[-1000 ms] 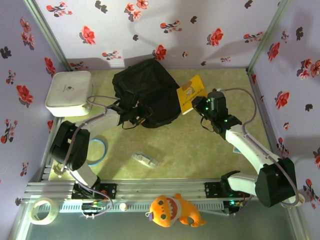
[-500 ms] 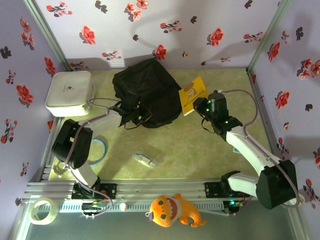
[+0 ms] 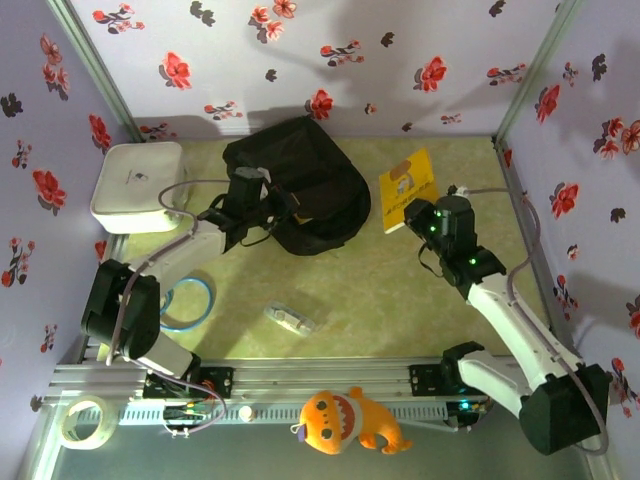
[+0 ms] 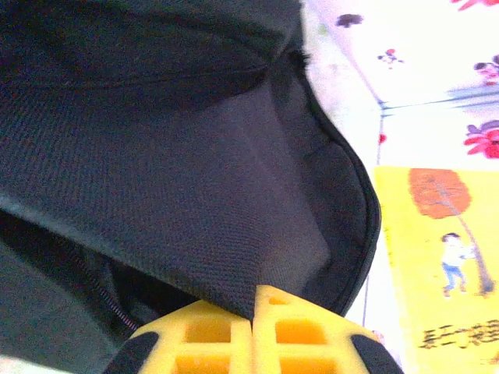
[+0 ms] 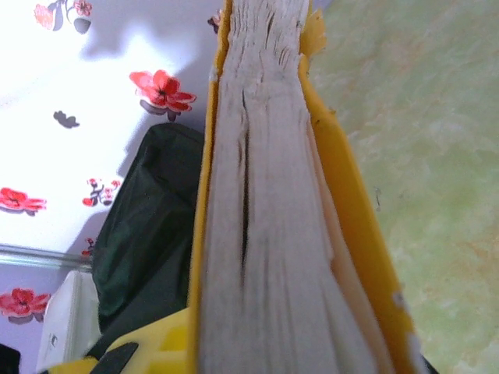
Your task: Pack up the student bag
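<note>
The left gripper (image 4: 254, 313) has its 2 yellow fingers pressed together on a fold of black fabric at the rim of the student bag (image 4: 187, 156). The right gripper (image 3: 426, 213) is clamped on a yellow book (image 3: 407, 186), gripping its near end so the book points towards the back wall.

In the top view, the bag lies at the back middle of the table (image 3: 400, 290), with the left gripper on its left side and the book just to its right, apart from it. Between the book and the bag there is only bare tabletop. In the left wrist view, the pinched flap is raised above a dark gap. What lies inside cannot be made out.

A white case (image 3: 138, 185) sits closed at the back left, near the bag. A blue ring (image 3: 187, 300) lies beside the left arm, and a small clear object (image 3: 291, 319) rests mid-table. An orange plush toy (image 3: 345, 420) and a tape roll (image 3: 84, 420) sit at the front rail.
</note>
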Robot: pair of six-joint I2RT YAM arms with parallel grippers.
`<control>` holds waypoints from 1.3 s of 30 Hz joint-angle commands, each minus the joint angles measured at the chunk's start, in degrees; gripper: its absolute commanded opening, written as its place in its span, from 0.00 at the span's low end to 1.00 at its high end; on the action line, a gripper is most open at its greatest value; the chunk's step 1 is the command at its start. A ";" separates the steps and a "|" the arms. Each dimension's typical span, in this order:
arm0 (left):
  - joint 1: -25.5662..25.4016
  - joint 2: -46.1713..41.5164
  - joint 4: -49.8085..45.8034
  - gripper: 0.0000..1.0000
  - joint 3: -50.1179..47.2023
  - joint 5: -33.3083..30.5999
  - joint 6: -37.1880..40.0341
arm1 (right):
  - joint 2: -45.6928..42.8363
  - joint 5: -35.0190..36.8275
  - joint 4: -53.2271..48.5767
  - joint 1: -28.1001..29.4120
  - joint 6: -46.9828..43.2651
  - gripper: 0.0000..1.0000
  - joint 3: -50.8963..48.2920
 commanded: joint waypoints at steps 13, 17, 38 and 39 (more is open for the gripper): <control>0.02 0.71 17.20 0.00 2.16 4.56 1.19 | -0.92 -16.90 18.21 0.06 13.97 0.15 -10.71; 0.03 0.77 17.26 0.00 1.93 5.20 1.32 | 2.55 -20.47 21.39 0.14 16.18 0.16 -9.32; -0.18 -1.28 22.73 0.00 -3.69 6.04 0.54 | 27.88 -28.94 36.29 3.08 29.60 0.15 1.52; -0.29 -1.31 22.83 0.00 -3.65 6.04 0.48 | 28.65 -28.67 35.63 3.44 29.59 0.15 1.63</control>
